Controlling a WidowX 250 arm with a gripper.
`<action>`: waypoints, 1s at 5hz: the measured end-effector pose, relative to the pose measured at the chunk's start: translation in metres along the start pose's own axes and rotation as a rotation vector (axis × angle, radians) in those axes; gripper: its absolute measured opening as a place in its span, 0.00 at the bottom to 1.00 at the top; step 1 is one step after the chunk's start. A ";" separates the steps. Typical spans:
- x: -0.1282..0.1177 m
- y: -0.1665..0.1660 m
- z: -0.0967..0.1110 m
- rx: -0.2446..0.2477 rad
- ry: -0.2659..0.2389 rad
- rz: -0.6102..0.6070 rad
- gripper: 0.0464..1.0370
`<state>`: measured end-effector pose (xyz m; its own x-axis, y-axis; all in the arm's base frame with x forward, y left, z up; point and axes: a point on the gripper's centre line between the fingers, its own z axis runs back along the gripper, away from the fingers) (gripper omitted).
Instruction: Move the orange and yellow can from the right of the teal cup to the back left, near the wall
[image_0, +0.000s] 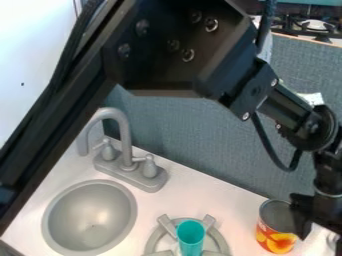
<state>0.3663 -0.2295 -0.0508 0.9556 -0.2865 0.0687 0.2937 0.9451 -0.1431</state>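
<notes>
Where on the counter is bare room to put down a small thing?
Bare counter lies between the sink and the burner, and in a strip from the faucet towards the can, below the grey panel. The right is crowded: gripper close beside the can. The burner holds a teal cup.

Here's the black robot arm, its long link slanting across the left side, cables running alongside. Up top, a broad bracket studded with round bolts angles down to the right, and from it the slimmer wrist section continues the slope to a rounded wrist joint. A loose black cable loops beneath — a deep sag there! Then the line bends sharply downward, and the black gripper hangs low at the right edge — partly cut off by it.
</notes>
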 end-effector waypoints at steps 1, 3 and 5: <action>-0.003 0.022 0.003 0.051 0.036 0.017 0.97; -0.024 0.082 0.006 0.202 0.035 0.099 0.97; -0.024 0.116 0.003 0.200 -0.050 0.198 0.97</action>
<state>0.3769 -0.1123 -0.0657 0.9900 -0.0897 0.1084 0.0860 0.9956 0.0383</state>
